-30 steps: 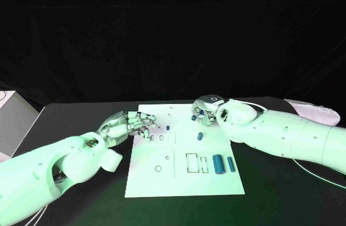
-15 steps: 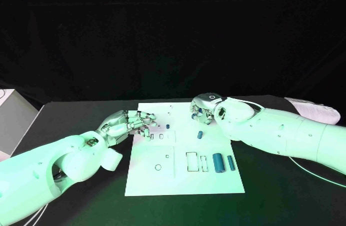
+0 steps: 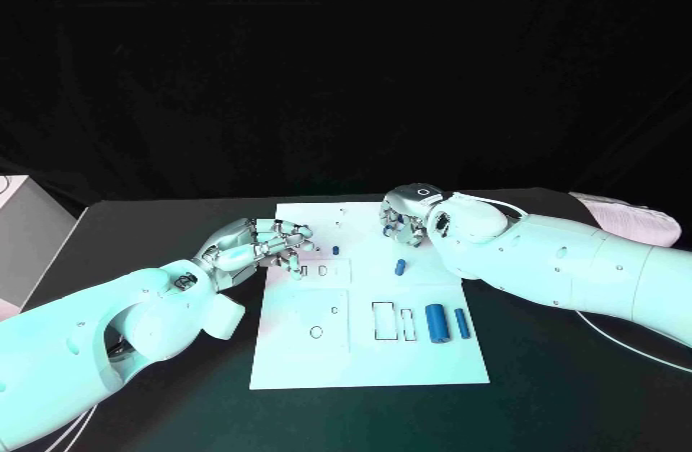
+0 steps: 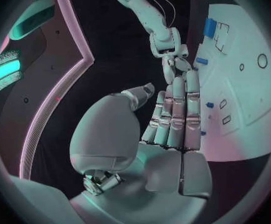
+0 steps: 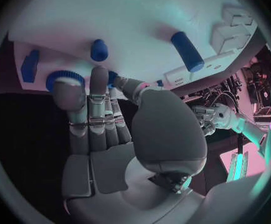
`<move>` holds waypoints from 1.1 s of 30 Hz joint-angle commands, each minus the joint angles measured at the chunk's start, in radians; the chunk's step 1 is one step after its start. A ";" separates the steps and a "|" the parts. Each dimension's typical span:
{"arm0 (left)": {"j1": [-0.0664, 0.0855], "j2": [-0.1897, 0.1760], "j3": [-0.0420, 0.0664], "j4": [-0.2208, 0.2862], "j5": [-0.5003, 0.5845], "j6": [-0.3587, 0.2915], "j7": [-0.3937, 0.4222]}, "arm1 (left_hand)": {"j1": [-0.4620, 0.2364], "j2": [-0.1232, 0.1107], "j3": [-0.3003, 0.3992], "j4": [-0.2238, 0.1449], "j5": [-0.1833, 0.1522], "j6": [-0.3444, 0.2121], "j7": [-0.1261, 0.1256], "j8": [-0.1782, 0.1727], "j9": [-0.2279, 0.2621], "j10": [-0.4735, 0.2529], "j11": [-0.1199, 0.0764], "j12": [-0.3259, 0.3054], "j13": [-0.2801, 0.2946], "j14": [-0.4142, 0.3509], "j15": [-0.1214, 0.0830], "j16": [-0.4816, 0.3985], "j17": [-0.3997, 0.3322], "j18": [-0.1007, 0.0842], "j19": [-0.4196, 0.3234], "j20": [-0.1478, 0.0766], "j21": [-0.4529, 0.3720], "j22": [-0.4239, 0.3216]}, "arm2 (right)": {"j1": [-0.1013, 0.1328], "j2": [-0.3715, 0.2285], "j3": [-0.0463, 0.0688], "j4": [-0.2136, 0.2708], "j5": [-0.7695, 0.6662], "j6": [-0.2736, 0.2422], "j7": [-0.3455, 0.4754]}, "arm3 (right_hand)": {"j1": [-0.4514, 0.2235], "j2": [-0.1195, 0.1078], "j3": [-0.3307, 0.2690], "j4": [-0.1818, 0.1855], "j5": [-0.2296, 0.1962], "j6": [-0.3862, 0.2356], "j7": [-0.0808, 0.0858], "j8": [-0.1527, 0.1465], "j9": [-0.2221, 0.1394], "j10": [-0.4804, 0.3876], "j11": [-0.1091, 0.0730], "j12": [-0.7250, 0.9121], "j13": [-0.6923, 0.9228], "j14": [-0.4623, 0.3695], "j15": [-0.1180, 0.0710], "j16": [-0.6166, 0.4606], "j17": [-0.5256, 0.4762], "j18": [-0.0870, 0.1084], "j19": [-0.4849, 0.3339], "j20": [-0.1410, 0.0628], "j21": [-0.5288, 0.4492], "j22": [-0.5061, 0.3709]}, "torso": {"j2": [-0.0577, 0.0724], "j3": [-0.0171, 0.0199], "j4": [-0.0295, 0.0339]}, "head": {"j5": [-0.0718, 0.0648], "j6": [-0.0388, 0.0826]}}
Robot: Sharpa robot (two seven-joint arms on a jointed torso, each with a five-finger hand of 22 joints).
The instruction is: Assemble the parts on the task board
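Black tabletop under a dark backdrop, white task board flat in the middle in front of me.

My left hand is raised well above the board's left edge near the far end, fingers curled together over the edge. In the left wrist view the fingers lie straight and side by side with the thumb apart, and I see nothing between them. The fingertips do not touch the board.

My right hand is down at the board's far right corner, fingers bent down toward the surface. The right wrist view shows a blue ridged round part right at the fingertips and another small blue piece tucked just behind them; I cannot tell if I actually hold either one.

Blue parts counted in the head view:
- one small peg standing between my two hands
- one short cylinder just beside my right wrist, on the board
- two longer cylinders lying side by side near the right edge, the fatter one and the thinner one

That makes four clear parts on the board, plus those at my right fingertips. Several empty slots and holes are cut in the board.
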 commanded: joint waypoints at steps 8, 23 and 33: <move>0.000 0.001 0.001 0.000 0.001 0.016 0.004 | -0.012 0.001 0.001 0.004 0.001 -0.009 0.024 -0.005 0.001 -0.005 -0.001 -0.007 -0.001 -0.004 0.000 -0.004 -0.001 0.013 -0.006 0.003 -0.007 -0.001 | 0.000 -0.001 0.000 0.004 -0.027 -0.054 -0.029 | 0.049 0.040 0.023 -0.040 -0.039 0.043 -0.011 0.039 0.032 0.068 -0.023 0.014 0.019 -0.011 -0.010 0.020 -0.005 -0.015 0.024 -0.017 0.021 0.029 | 0.000 0.0004 -0.0013 | 0.003 -0.002; 0.000 -0.001 0.001 -0.001 0.001 0.015 0.003 | -0.012 0.002 0.000 0.005 0.001 -0.009 0.024 -0.005 0.002 -0.005 -0.001 -0.007 -0.001 -0.003 0.000 -0.005 -0.002 0.014 -0.006 0.004 -0.008 -0.002 | 0.002 -0.012 0.004 0.044 -0.035 -0.203 -0.050 | 0.037 0.027 0.032 -0.054 0.022 0.022 0.002 0.034 0.043 0.054 -0.012 -0.003 0.018 -0.015 -0.004 0.031 -0.008 -0.018 0.020 -0.016 0.027 0.038 | 0.001 0.0003 -0.0005 | 0.006 0.009; 0.000 -0.002 0.001 0.001 0.001 0.013 0.003 | -0.012 0.003 0.000 0.005 0.001 -0.009 0.024 -0.005 0.002 -0.005 -0.001 -0.007 -0.001 -0.003 0.000 -0.006 -0.002 0.014 -0.005 0.004 -0.010 -0.003 | 0.014 0.026 0.007 0.033 -0.042 -0.245 -0.067 | 0.031 0.016 0.030 -0.058 0.034 0.017 0.004 0.032 0.045 0.049 -0.010 -0.004 0.017 -0.016 -0.003 0.034 -0.008 -0.018 0.019 -0.015 0.027 0.038 | 0.003 -0.0014 0.0000 | 0.010 0.015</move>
